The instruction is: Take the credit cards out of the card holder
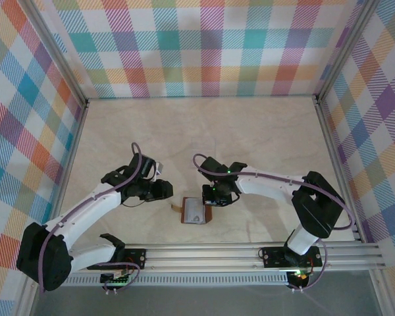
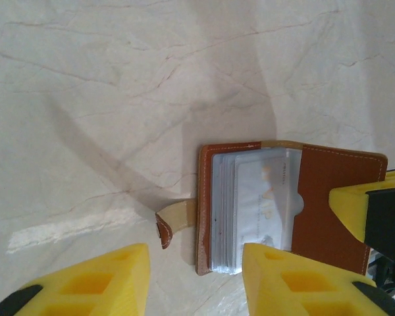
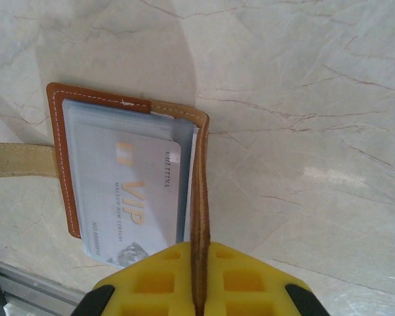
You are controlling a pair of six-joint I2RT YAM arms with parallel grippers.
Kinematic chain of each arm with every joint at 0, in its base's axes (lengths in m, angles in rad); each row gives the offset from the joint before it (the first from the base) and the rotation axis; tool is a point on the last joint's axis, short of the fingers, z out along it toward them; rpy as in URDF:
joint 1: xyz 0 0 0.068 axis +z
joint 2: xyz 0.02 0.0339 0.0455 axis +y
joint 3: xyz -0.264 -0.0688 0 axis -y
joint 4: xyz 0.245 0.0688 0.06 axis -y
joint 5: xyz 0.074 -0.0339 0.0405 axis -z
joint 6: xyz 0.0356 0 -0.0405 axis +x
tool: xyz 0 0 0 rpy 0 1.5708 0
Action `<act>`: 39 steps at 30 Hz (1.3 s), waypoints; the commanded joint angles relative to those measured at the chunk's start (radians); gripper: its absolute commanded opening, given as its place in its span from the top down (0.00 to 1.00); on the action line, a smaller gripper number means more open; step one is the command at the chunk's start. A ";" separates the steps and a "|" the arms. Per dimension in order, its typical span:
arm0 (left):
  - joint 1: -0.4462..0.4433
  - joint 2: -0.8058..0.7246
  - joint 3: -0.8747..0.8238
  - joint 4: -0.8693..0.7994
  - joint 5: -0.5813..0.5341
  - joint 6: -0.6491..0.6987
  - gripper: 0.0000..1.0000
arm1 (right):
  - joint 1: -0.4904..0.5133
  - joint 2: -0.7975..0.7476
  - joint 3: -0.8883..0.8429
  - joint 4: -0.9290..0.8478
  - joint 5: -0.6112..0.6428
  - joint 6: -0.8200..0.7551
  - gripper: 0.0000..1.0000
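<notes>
Left side wall point(image 1: 26, 131) in plaid, with a bare table point(image 1: 250, 131) running wide and clear toward the back wall. Left gripper point(image 1: 163, 189) hangs near the table's near-centre, just left of the holder point(image 1: 194, 210). In the left wrist view the left gripper point(image 2: 194, 258) has its yellow fingers point(image 2: 85, 284) apart with nothing between them, so it is open and off the leather. Below it the tab point(image 2: 174, 224) juts left from the holder point(image 2: 329, 197) and curls up off the table point(image 2: 118, 79) at its free end. The holder is open. Its left leather edge is flat and a stack of clear pockets is exposed, the top one carrying a pale card point(image 2: 266, 191). The holder sits close to the near rail point(image 1: 250, 253), with open surface to the left, right and behind. The right gripper point(image 1: 214, 195) is at the holder's right edge. In the right wrist view the right gripper point(image 3: 199, 289) is closed, its pads pinching the flap point(image 3: 199, 197), which stands upright on edge. The card point(image 3: 128, 191), printed VIP, lies in its pocket beside the flap, its top corner just short of the stitched border of the holder point(image 3: 62, 131). The tab point(image 3: 20, 160) runs off the frame's left side. Right of the flap is bare table point(image 3: 303, 131). How many cards sit under the top one I cannot tell.
</notes>
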 commanded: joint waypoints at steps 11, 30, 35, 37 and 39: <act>-0.006 -0.051 0.001 0.016 0.051 -0.049 0.62 | -0.001 -0.052 -0.124 0.247 -0.158 0.043 1.00; -0.117 0.303 0.060 0.108 0.006 -0.046 0.77 | -0.035 -0.046 -0.184 0.434 -0.187 0.111 1.00; -0.117 0.324 0.020 0.152 0.039 -0.037 0.72 | -0.064 0.004 -0.144 0.422 -0.221 0.064 1.00; -0.117 0.338 0.025 0.139 0.038 -0.023 0.71 | -0.076 0.021 -0.121 0.391 -0.218 0.045 1.00; -0.117 0.339 0.018 0.138 0.026 -0.014 0.69 | -0.085 0.033 -0.111 0.386 -0.231 0.027 1.00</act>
